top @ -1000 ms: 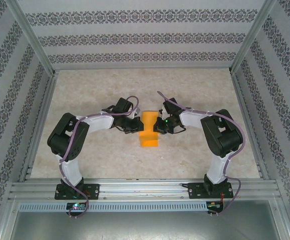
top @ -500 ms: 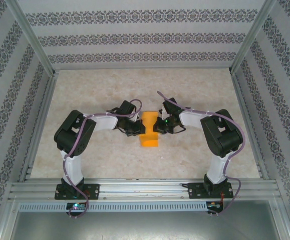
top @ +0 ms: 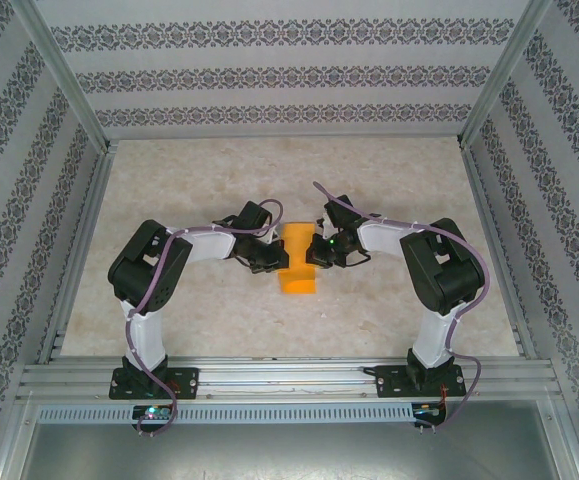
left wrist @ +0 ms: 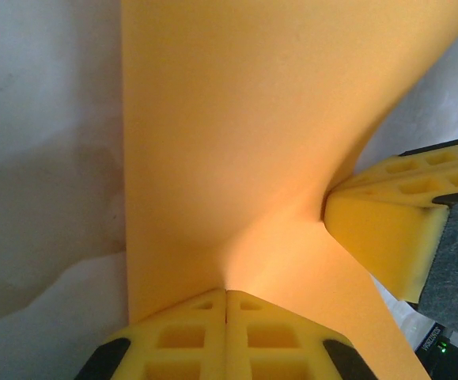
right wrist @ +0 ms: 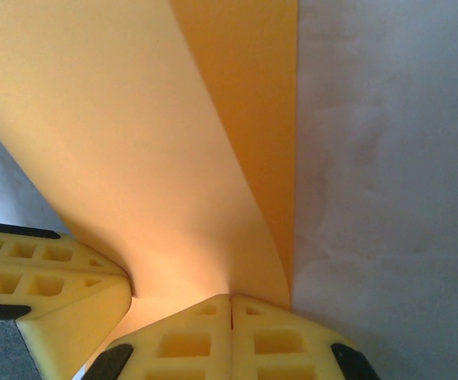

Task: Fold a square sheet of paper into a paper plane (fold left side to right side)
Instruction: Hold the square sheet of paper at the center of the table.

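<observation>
Left gripper and right gripper are each seen clamped shut on opposite side edges of the square sheet of paper, bowed between them over the table and judged light, limp and crease-prone, best pinched at its edges.

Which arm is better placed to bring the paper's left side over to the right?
Probably left: the left end effector, shut, sits at the raised flap of the orange paper, which curves rightward. The right end effector, also shut, sits at the right edge.
</observation>
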`<state>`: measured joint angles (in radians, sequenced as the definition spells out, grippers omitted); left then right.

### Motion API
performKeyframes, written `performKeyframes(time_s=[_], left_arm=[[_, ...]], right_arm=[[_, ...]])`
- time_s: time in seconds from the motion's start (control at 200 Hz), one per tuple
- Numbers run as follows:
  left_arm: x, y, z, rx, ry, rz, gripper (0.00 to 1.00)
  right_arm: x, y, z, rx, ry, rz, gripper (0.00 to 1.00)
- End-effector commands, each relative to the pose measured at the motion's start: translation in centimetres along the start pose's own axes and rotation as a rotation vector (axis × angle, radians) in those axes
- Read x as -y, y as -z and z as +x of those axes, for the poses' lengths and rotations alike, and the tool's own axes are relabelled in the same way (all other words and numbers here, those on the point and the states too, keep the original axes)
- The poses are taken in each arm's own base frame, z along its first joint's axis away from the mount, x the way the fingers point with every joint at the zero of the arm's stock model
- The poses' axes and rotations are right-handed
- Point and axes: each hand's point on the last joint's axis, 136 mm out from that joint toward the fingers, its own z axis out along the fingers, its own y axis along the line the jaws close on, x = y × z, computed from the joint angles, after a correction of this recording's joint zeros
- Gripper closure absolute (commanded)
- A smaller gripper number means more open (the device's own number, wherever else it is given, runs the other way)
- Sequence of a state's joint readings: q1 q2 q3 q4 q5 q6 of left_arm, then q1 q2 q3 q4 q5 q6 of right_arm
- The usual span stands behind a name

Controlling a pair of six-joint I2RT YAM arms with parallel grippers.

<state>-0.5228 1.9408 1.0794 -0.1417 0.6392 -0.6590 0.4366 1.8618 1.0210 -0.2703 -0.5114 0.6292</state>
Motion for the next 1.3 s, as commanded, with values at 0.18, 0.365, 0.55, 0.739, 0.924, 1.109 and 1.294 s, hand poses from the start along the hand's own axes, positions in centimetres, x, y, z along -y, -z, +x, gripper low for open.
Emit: performKeyframes(time_s=[0.18, 0.365, 0.55, 0.739, 0.924, 1.109, 1.294], left_arm=[[-3.6, -1.5, 2.3, -0.076, 0.052, -0.120, 0.95], [-3.5, -1.5, 2.3, -0.078, 0.047, -0.127, 0.95], [-3.4, -1.5, 2.2, -0.078, 0.044, -0.125, 0.95], [-3.4, -1.5, 2.3, -0.081, 0.043, -0.124, 0.95], [-3.4, -1.6, 2.5, -0.086, 0.041, -0.122, 0.95], [-3.4, -1.4, 2.6, -0.088, 0.038, -0.126, 0.95], [-3.3, -1.0, 3.4, -0.105, 0.036, -0.127, 0.95]], right_arm=[[-2.5, 1.8, -0.7, 0.052, 0.024, -0.065, 1.00], [-4.8, 2.0, -1.9, 0.091, 0.047, -0.170, 1.00], [-5.9, 0.5, -2.8, 0.080, 0.047, -0.211, 1.00], [-6.3, -1.3, -3.1, 0.057, 0.046, -0.204, 1.00], [-5.0, -2.9, -3.3, 0.052, 0.019, -0.147, 1.00], [-2.9, -3.6, -2.8, 0.039, -0.014, -0.055, 1.00], [-1.0, -3.8, -2.3, 0.020, -0.041, 0.041, 1.00]])
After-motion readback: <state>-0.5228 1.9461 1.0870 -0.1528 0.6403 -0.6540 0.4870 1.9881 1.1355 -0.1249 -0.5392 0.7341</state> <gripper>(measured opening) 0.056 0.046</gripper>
